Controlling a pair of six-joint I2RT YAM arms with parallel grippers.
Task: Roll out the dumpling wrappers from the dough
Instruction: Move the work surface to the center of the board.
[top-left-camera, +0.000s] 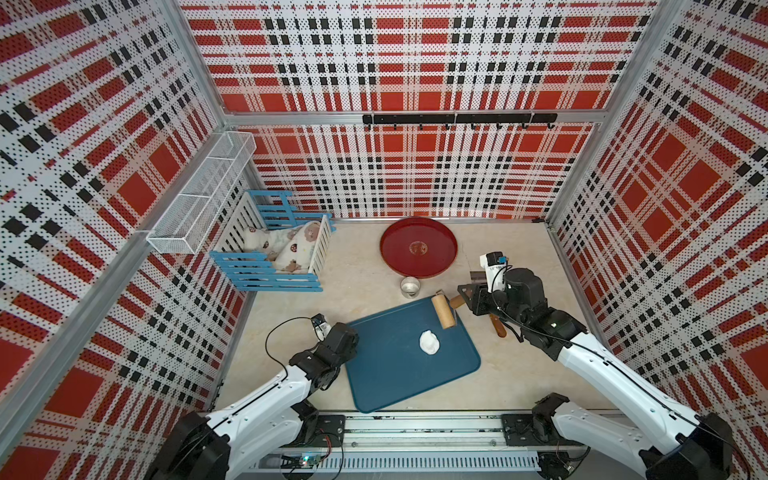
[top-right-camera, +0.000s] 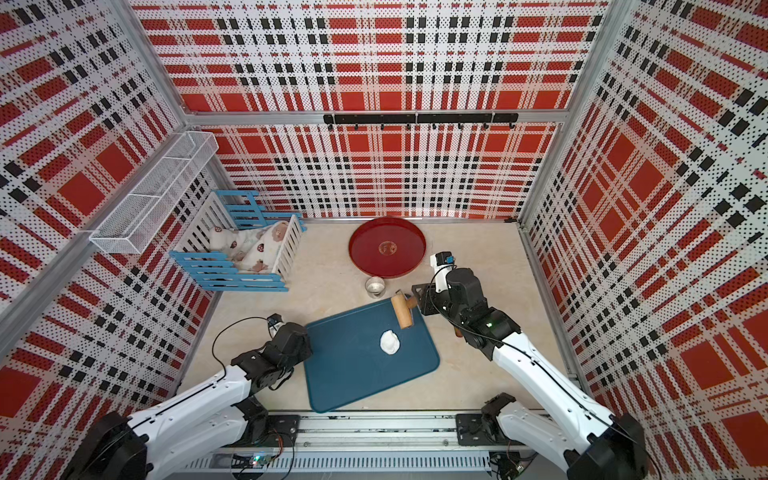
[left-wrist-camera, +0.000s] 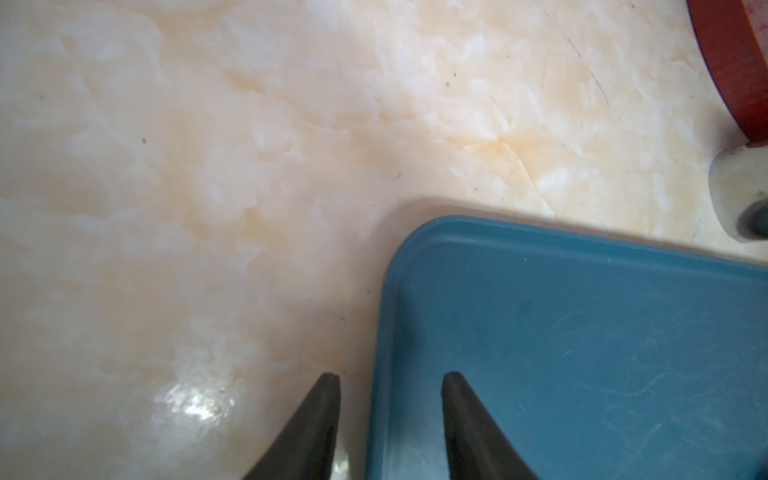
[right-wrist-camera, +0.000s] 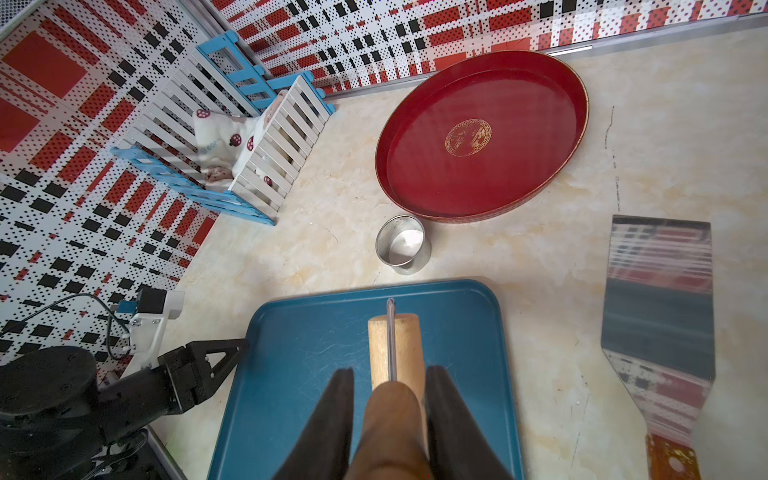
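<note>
The dough (top-left-camera: 429, 341) (top-right-camera: 390, 341) is a white lump on the right part of the blue tray (top-left-camera: 386, 374) (top-right-camera: 353, 374). No dumpling wrappers are in view. My right gripper (right-wrist-camera: 390, 386) is shut on the brown handle of a wooden roller (top-left-camera: 444, 311) (right-wrist-camera: 395, 345), which is in the air over the tray's far right corner, behind the dough. At the tray's far left corner my left gripper (left-wrist-camera: 390, 375) points down. One of its fingers (left-wrist-camera: 324, 415) is over the table, its partner is over the tray (left-wrist-camera: 582, 332), and the rim runs through the gap between them.
A red round tray (top-left-camera: 436, 237) lies at the back with a small metal ring (top-left-camera: 410, 286) (right-wrist-camera: 402, 245) in front of it. A metal spatula (right-wrist-camera: 656, 311) lies right of the blue tray. At the back left stand a blue-and-white crate (top-left-camera: 274, 253) and a wire basket (top-left-camera: 199, 199).
</note>
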